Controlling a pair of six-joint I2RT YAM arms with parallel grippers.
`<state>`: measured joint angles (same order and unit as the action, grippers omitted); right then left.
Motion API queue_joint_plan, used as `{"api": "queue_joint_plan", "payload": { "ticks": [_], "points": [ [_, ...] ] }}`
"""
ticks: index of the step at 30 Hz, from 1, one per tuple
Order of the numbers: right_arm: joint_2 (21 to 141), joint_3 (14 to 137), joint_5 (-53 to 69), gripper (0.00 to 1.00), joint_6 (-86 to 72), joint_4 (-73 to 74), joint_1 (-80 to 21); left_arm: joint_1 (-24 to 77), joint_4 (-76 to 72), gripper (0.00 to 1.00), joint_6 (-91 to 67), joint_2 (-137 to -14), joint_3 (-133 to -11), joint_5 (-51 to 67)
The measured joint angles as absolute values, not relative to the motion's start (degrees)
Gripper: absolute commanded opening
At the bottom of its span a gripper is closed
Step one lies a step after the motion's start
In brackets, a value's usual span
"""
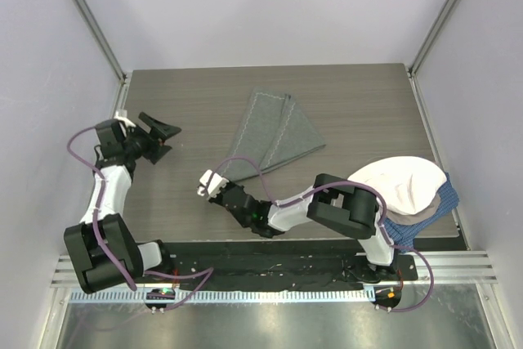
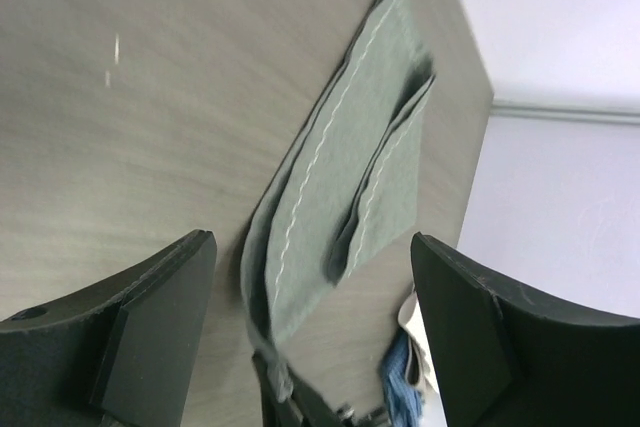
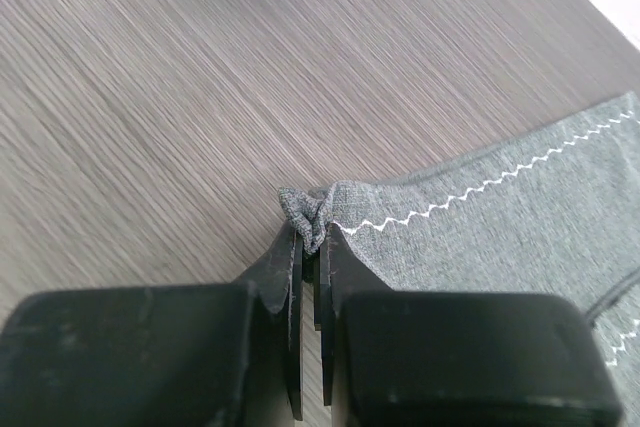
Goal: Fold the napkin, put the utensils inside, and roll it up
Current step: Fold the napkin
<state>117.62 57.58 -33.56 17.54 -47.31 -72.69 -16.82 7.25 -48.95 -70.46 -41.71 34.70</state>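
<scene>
Right hand (image 3: 312, 225) pinched on napkin (image 3: 520, 217) corner, left hand (image 2: 312, 247) spread wide and empty, blue cloth (image 1: 402, 231) mostly hidden.

My left arm (image 1: 105, 202) and right arm (image 1: 339, 206) are built alike: blocky matte-black joint housings linked by smooth white shells. A thin purple-grey cable (image 1: 68, 149) loops loosely along each one, and a small green light (image 1: 258, 217) glows on my right wrist. My left end effector (image 2: 312, 247) has two thick black fingers (image 2: 150, 317), wedge-shaped with flat inner faces, and one has a small round hole near its base. My right end effector (image 3: 312, 232) has boxy black finger blocks that narrow to thin flat blades. Each end effector carries a small white piece (image 1: 206, 179).
</scene>
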Motion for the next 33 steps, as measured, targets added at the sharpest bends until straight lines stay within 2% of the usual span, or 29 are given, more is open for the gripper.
{"api": "queue_joint_plan", "payload": {
  "ticks": [4,18,25,33],
  "points": [
    [116.60,59.51,-31.53,0.01,13.04,-44.88,-72.69,-18.70,7.11,0.84,-47.53,-71.18,-46.48,35.46],
    [108.07,64.60,-30.09,0.01,-3.53,-33.80,-69.65,-20.38,13.02,0.84,-42.74,-72.40,-49.84,36.05],
    [100.55,58.83,-31.79,0.01,-13.23,-31.97,-62.19,-20.38,13.93,0.84,-41.28,-72.38,-50.35,36.03],
    [98.91,49.54,-33.23,0.01,-21.96,-30.09,-56.18,-20.38,14.50,0.84,-40.03,-72.38,-50.35,36.01]
  ]
}}
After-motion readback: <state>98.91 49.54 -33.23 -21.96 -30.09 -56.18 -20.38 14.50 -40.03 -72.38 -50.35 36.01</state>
